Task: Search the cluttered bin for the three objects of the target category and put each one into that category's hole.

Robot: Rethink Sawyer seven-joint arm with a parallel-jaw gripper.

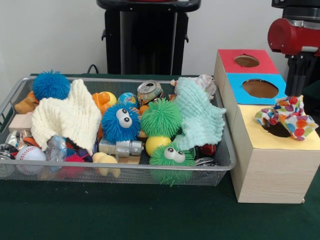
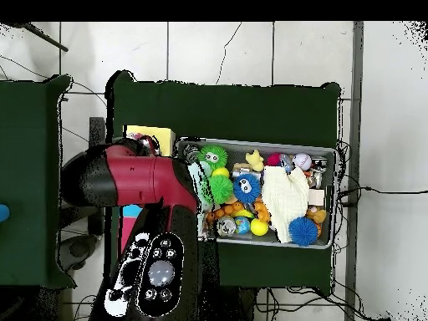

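Polka-dot wrapper (image 1: 286,118) sits on the yellow box's hole (image 1: 276,130).

The gripper (image 1: 296,85) hangs just above the wrapper, at 12 o'clock from it; its claw is together. The wrapper lies crumpled over the hole's edge. The wire bin (image 1: 226,161) sits at 9 o'clock from the box, full of toys. A whitish wrapper (image 1: 204,81) pokes up at the bin's 1 o'clock corner.

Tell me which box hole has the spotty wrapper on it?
The hole in the yellow-faced box, nearest the camera. The polka-dot wrapper lies crumpled over it, while the red and blue boxes' holes are uncovered.
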